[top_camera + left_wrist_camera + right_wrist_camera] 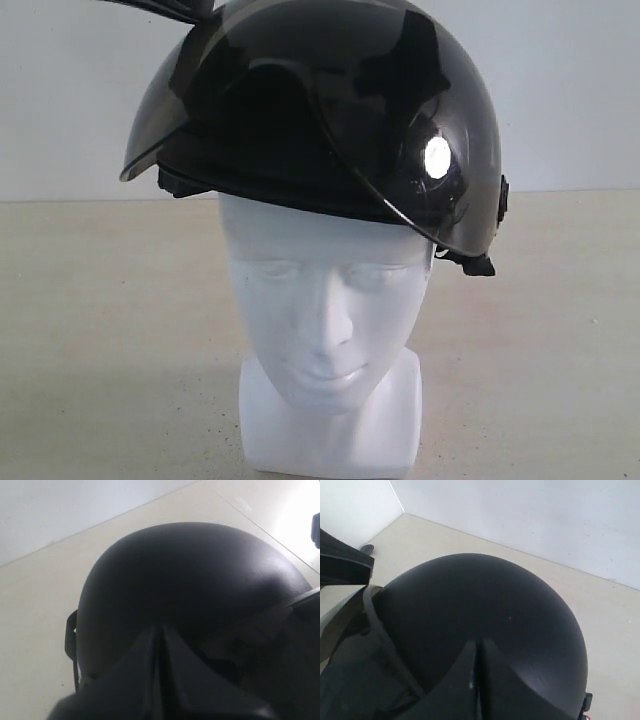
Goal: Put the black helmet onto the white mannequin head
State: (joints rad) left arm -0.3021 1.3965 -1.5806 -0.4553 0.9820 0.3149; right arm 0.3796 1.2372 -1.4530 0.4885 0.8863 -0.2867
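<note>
Helmet (330, 110) is on the head (325, 300). It sits on the crown and covers the top down to the forehead. Eyes, nose and mouth are all uncovered.

It's not level: seen from the front it rides higher on the left and lower on the right. The visor (150, 120) is tipped up over the shell, with its rim running down at a slant to the right. A black strap end (472, 262) sticks out under the rim on that side, beside the temple.

The head stands upright on its neck base on the beige table (90, 330), facing the front, with a white wall (60, 90) behind.

Left gripper (160, 630): fingers together, only a thin seam between them and nothing clamped. The tips are right over the matte shell; can't tell if they touch it.

Right gripper (479, 644): same, fingers closed together and tips over the shell from the other side. Contact unclear.

From the front, a dark arm part (170, 8) pokes in at the top edge, just by the helmet's upper left.
</note>
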